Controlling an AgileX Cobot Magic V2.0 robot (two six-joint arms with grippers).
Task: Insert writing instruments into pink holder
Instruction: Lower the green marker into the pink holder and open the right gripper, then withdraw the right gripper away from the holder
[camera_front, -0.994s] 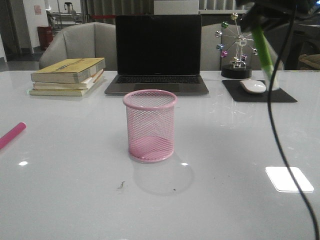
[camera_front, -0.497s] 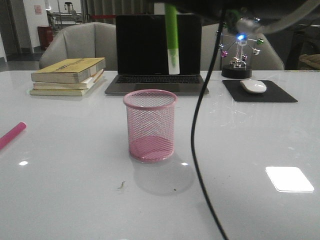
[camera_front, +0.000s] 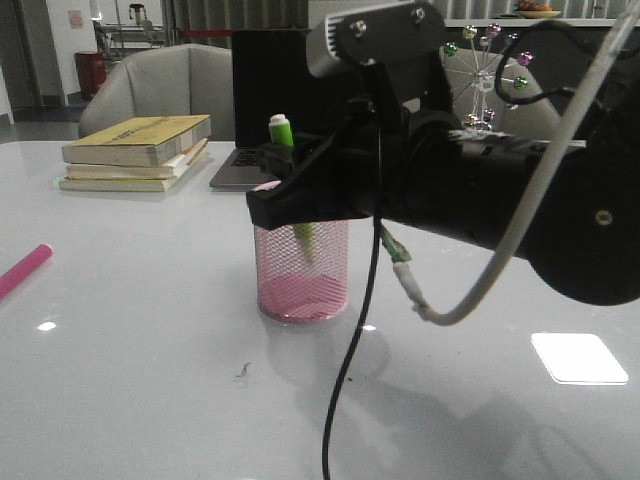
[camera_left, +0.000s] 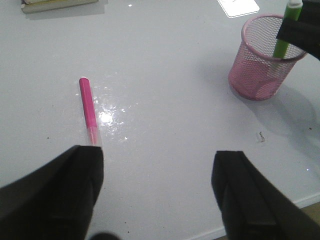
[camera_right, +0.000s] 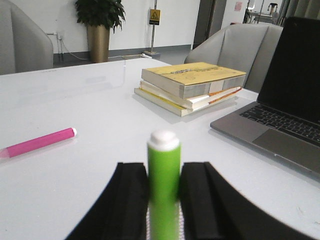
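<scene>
The pink holder (camera_front: 300, 285) stands upright mid-table, its rim partly hidden by my right arm. My right gripper (camera_front: 292, 200) is shut on the lime green marker (camera_front: 280, 132), which is held nearly upright with its white end up. The marker's lower part shows through the mesh inside the cup. In the right wrist view the green marker (camera_right: 163, 150) sits clamped in the right gripper (camera_right: 163, 172). The magenta marker (camera_left: 88, 107) lies flat on the table to the left, also seen as the magenta marker (camera_front: 25, 270). My left gripper (camera_left: 159, 155) hovers open beside it, holding nothing.
A stack of books (camera_front: 140, 150) lies at the back left. A laptop (camera_front: 250, 100) stands behind the cup, largely hidden by the right arm. A ferris-wheel ornament (camera_front: 490, 60) is at the back right. A black cable (camera_front: 350, 360) hangs from the arm to the table front.
My right arm has swung in from the back right to above the cup and come down, so the green marker's lower end is now inside the holder. The magenta marker has not moved.
</scene>
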